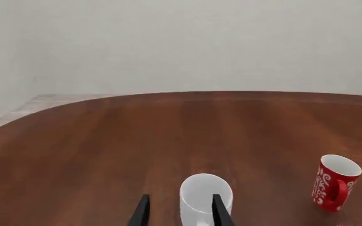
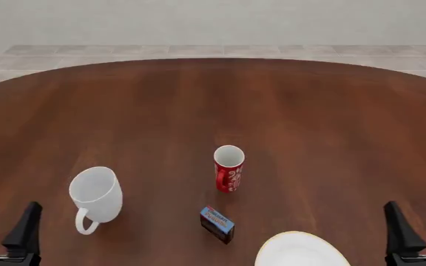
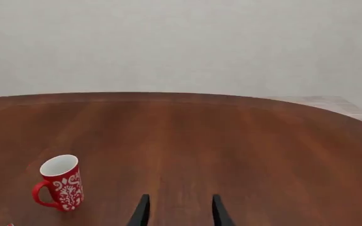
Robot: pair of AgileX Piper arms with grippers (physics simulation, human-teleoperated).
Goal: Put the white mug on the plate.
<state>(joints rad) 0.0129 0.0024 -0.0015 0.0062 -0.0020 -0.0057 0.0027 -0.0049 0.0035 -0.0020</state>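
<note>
Your round dark-brown wooden table point(image 2: 198, 105) fills the frame. Flat white yellow-rimmed plate point(image 2: 302, 250) sits bottom right of centre. Glossy white loop-handled mug point(image 2: 96, 195) stands lower left, patterned red mug point(image 2: 228, 168) centre, small blue-topped box point(image 2: 217, 224) below. Left pincer point(image 2: 4, 224) and right pincer point(image 2: 419, 224) both spread, empty, at bottom corners.

A round dark wooden table point(image 2: 309, 111) is filling most of the front frame. Sitting on it, at lower left, is the white mug point(image 2: 96, 195), upright with its handle toward the bottom edge. The red mug point(image 2: 228, 168) is standing at the center. A small box point(image 2: 217, 224) is lying just below it. The plate point(image 2: 302, 252) is lying at the bottom edge, right of center.
</note>
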